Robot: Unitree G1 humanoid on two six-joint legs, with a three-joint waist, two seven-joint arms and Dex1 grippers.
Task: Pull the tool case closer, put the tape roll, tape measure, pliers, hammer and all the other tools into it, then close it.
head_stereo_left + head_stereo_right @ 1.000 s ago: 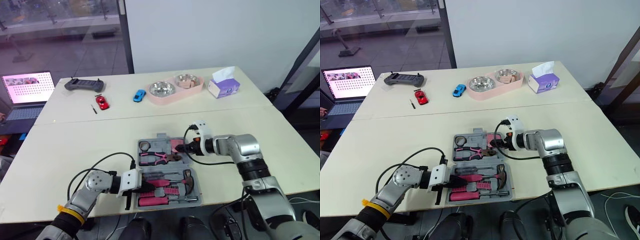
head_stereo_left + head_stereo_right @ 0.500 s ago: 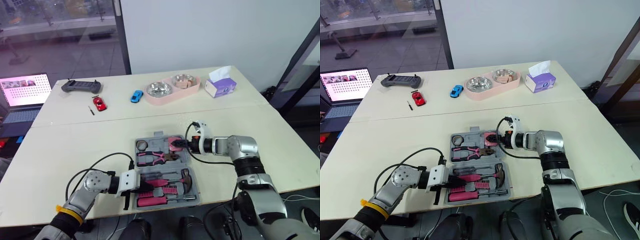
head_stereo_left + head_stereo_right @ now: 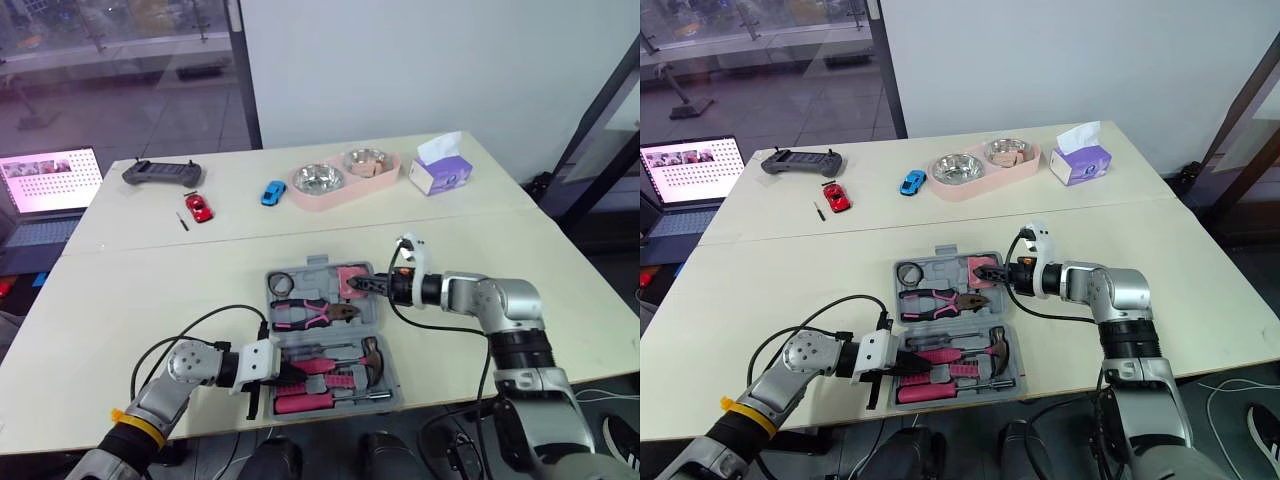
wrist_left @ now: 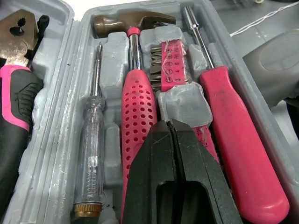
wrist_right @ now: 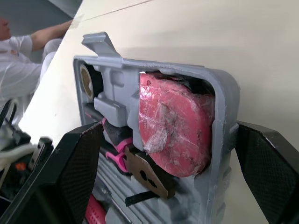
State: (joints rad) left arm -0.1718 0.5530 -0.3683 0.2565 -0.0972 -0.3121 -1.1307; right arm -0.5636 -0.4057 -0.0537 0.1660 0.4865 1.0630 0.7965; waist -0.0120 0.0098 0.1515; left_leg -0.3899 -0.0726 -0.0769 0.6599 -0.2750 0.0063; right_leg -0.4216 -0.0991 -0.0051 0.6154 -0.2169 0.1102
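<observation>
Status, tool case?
Left gripper shut, in near half of tool case, over hammer. Right gripper open, straddling far half at tape measure. Case open; left gripper blocks closing.

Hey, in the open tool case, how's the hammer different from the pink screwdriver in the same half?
The hammer ends in a broad brown metal head with a claw; the pink screwdriver ends in a thin straight shaft. The hammer's handle is dotted with holes; the screwdriver's is smooth. Both have pink handles and lie parallel in moulded slots of the grey tool case.
</observation>
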